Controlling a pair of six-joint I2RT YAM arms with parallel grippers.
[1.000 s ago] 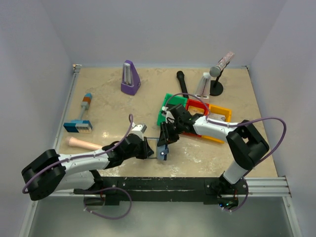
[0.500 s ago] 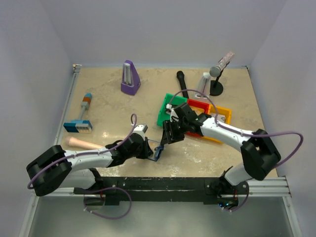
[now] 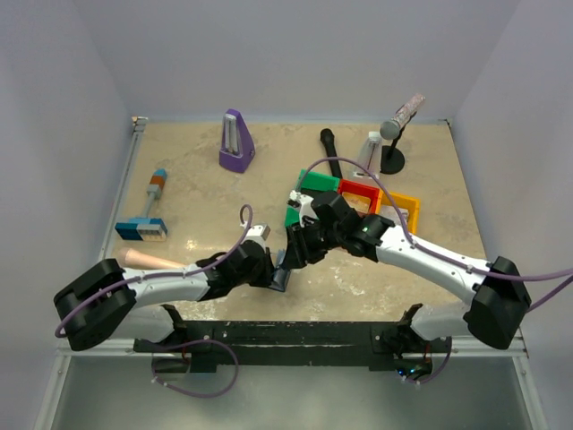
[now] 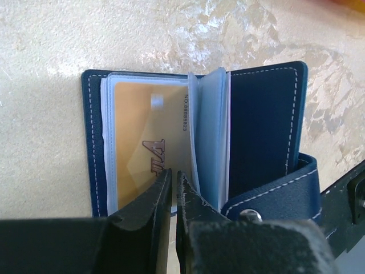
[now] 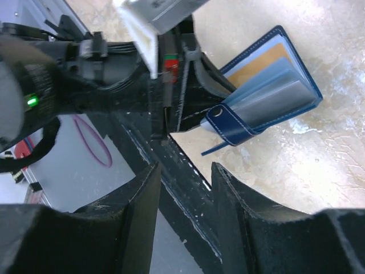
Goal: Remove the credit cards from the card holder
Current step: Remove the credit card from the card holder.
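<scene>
Black fingers of the left tool (image 4: 173,181) are pressed almost together, with only a thin slit between them. They bite on the near edge of the card holder (image 4: 265,131), where its pages meet, and it looks like a pinch on that edge. The holder is open directly in front of this tool, navy outside with white stitching. Left of the fingertips, one gold card (image 4: 142,131) sits fully inside a clear sleeve, its face toward the wrist camera. Right of the fingertips, a few pale sleeves (image 4: 208,131) stand up like book pages; whether they carry more cards I cannot tell. The snap strap (image 4: 274,191) curls out at the right, beside the tool. Behind the holder shows the beige mottled worktop (image 4: 51,45).

The right tool (image 5: 185,168) has its fingers spread, with nothing between them. It hangs over the holder, near the strap but apart from it. Beyond the right tool lie a green piece (image 3: 315,182) and a red frame (image 3: 360,185). Well beyond the left tool stands a purple metronome (image 3: 235,141).
</scene>
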